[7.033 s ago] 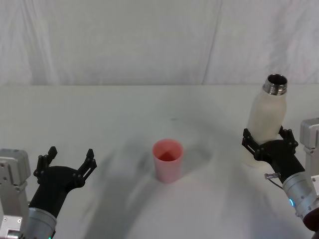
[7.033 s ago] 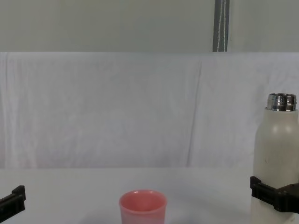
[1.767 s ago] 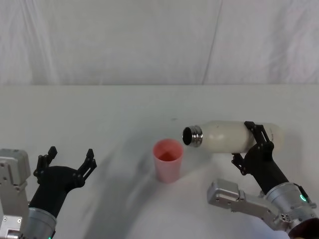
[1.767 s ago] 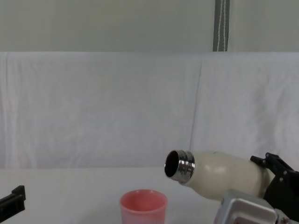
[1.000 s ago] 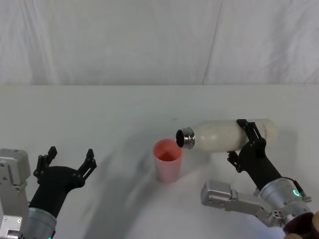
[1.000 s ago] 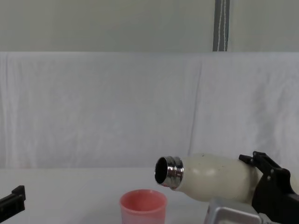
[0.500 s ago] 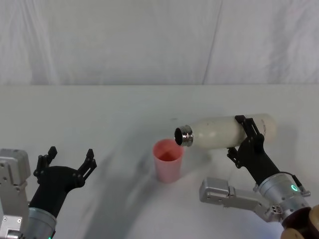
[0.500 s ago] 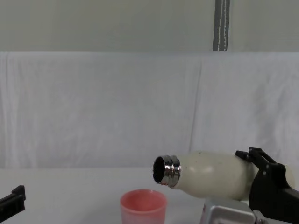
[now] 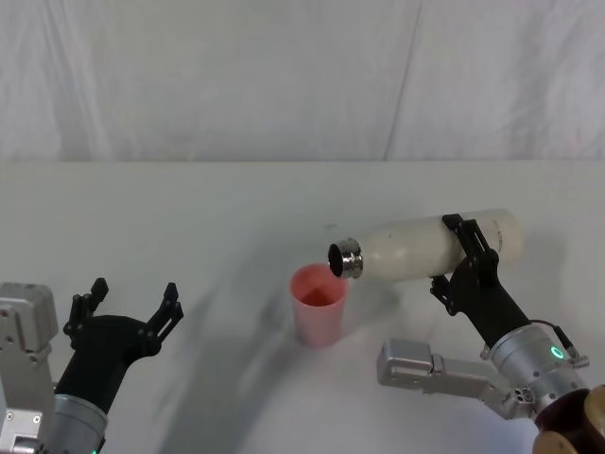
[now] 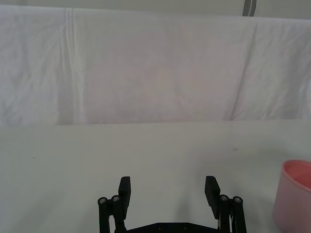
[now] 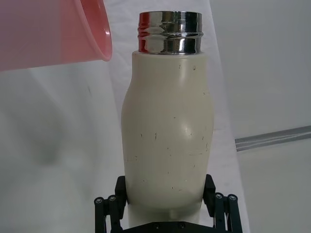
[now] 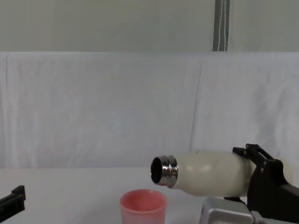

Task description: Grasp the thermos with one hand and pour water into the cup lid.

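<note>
The cream-white thermos (image 9: 406,248) is tipped almost level in the air, with its silver neck (image 9: 344,258) just above the right rim of the pink cup lid (image 9: 319,305). My right gripper (image 9: 454,261) is shut on the thermos's lower body, to the right of the cup. In the chest view the thermos (image 12: 210,172) points left, its open mouth a little above the cup lid (image 12: 143,205). The right wrist view shows the thermos (image 11: 167,126) between the fingers, with the cup lid (image 11: 53,31) to the left of its neck. I see no water stream. My left gripper (image 9: 134,289) rests open at the near left, holding nothing.
A white cloth hangs as a backdrop (image 9: 284,76) behind the table. A grey bar (image 12: 220,25) stands above the backdrop. The left wrist view shows the cup lid (image 10: 294,196) off to one side of the open left gripper (image 10: 168,188).
The right gripper has brought the thermos left over the cup lid and tipped it from upright to nearly level. In the last second its base rose a little. The left arm stayed still.
</note>
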Available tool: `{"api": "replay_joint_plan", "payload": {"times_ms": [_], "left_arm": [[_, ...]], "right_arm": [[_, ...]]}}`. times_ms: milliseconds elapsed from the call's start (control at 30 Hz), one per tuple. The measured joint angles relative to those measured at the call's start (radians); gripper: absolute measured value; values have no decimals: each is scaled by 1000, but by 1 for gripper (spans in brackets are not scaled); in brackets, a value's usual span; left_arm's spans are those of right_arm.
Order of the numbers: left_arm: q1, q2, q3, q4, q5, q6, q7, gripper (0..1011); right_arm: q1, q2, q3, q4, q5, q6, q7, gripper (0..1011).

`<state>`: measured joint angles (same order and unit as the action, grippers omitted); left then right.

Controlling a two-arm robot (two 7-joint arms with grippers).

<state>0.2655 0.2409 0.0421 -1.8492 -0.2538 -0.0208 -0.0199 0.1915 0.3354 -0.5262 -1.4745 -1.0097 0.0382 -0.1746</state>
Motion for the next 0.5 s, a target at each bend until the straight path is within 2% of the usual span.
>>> {"api": "replay_joint_plan", "payload": {"times_ms": [500], "left_arm": [[0, 0, 0, 0, 0, 0, 0, 1001]], "right_arm": [[12, 14, -16, 1, -23, 5, -7, 955]]}}
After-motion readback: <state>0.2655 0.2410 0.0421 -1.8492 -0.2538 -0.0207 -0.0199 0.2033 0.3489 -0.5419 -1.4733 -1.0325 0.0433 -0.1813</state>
